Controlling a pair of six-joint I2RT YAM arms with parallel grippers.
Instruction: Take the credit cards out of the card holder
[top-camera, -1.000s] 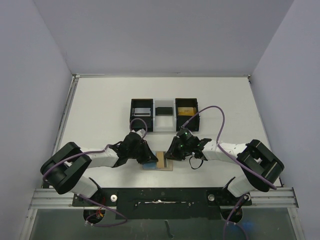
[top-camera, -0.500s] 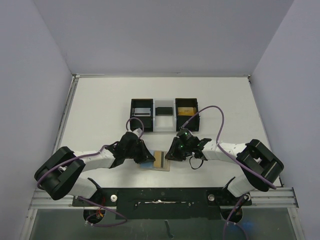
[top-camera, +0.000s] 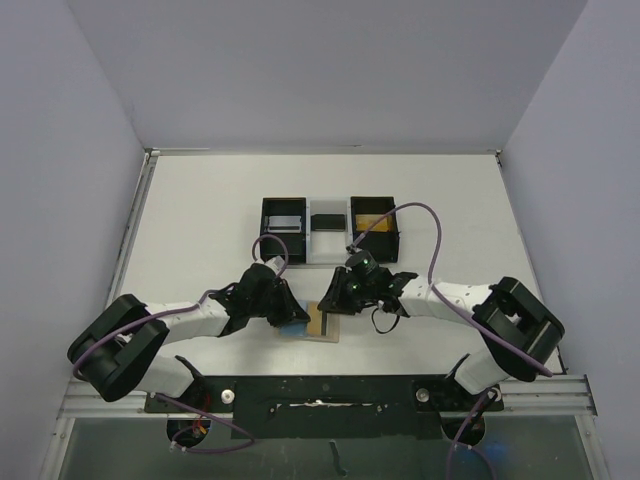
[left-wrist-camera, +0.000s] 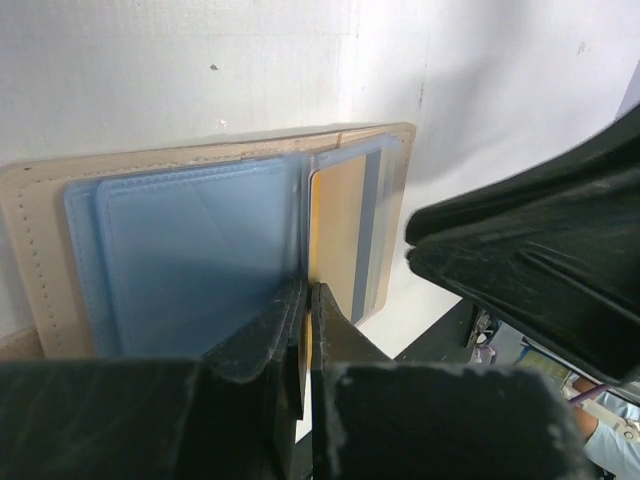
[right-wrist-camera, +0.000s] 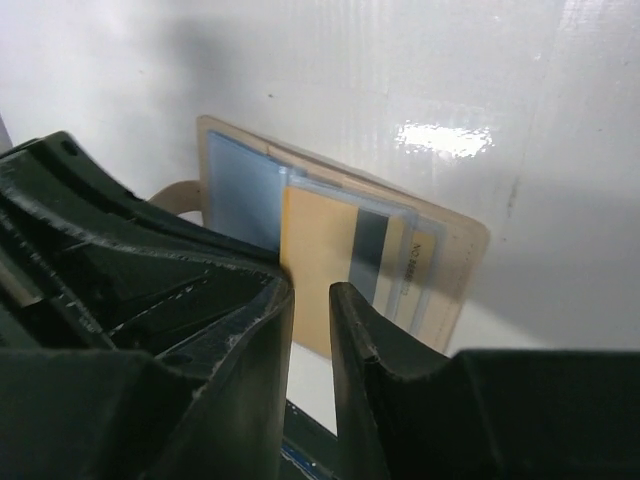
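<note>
Two left gripper (left-wrist-camera: 306, 295) fingers are clamping the edge of the orange card in the flat tan-brown card holder (left-wrist-camera: 30, 220), likely steadying it. The right gripper (right-wrist-camera: 312, 300) fingers, slightly apart, are hovering at its orange plastic card (right-wrist-camera: 320, 250).

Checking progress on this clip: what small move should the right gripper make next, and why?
Probably lower the right gripper and close on the orange card: its jaws stand slightly apart over that card, which lies in the open card holder.

A white table (top-camera: 200, 210) fills the middle, boxed in on three sides by plain pale grey walls (top-camera: 330, 70). An aluminium rail (top-camera: 90, 395) runs along its near edge, and a bright glare (right-wrist-camera: 440, 138) glints off the tabletop.
</note>
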